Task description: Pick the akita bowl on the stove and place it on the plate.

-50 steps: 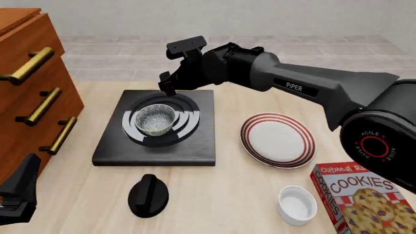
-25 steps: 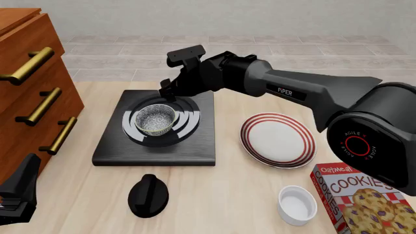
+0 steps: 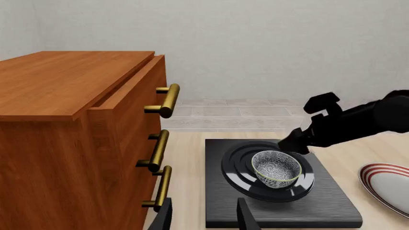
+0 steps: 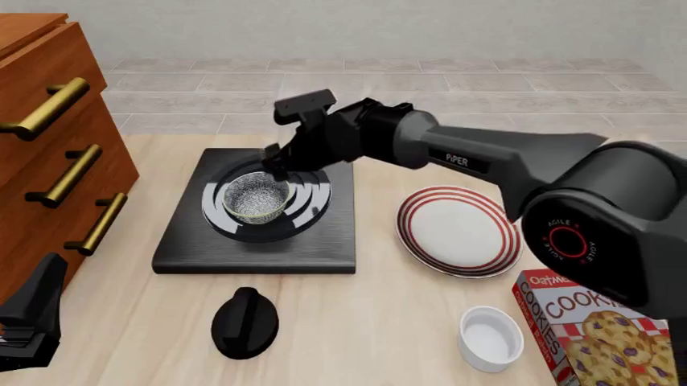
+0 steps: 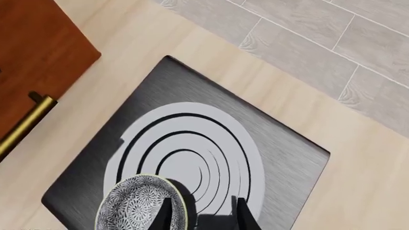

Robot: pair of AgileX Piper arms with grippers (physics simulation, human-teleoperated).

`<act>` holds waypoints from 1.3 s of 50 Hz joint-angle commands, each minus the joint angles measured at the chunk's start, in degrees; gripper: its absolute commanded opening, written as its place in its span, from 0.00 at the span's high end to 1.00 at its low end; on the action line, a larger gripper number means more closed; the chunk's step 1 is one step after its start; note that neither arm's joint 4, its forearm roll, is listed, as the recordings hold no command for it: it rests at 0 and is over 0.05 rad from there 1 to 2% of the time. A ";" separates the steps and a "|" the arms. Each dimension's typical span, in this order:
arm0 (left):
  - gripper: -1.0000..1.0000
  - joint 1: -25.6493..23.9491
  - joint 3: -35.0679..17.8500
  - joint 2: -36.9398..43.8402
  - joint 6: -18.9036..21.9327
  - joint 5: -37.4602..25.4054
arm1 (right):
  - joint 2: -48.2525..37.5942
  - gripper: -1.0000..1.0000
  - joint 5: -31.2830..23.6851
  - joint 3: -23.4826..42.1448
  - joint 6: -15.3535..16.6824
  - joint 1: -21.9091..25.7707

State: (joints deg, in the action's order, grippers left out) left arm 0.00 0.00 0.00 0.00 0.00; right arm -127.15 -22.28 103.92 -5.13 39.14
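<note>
Bowl [image 4: 256, 198] sits on the stove [image 4: 322, 233]; the right gripper [image 5: 199, 213] hangs parted at its rim, holding nothing.

Bright even light, soft faint shadows, sharp throughout, no glare.

brushed matt stove [image 4: 257, 241], glossy rings

akita bowl [image 4: 256, 198] on stove [image 4: 257, 241] | plate [image 4: 458, 231] right of stove | knob [image 4: 244, 322] before stove
</note>
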 commanded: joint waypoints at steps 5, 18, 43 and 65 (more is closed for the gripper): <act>0.00 0.00 0.00 0.00 0.00 0.00 | -1.36 0.00 0.49 -0.65 -0.14 0.91; 0.00 0.00 0.00 0.00 0.00 0.00 | -1.84 0.00 0.65 -1.39 -0.97 2.07; 0.00 0.00 0.00 0.00 0.00 0.00 | -3.84 0.00 1.28 -1.76 -2.17 1.74; 0.00 0.00 0.00 0.00 0.00 0.00 | -1.71 1.00 3.53 -5.34 -4.04 2.92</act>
State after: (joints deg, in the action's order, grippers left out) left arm 0.00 0.00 0.00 0.00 0.00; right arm -129.43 -19.55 100.81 -7.99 41.60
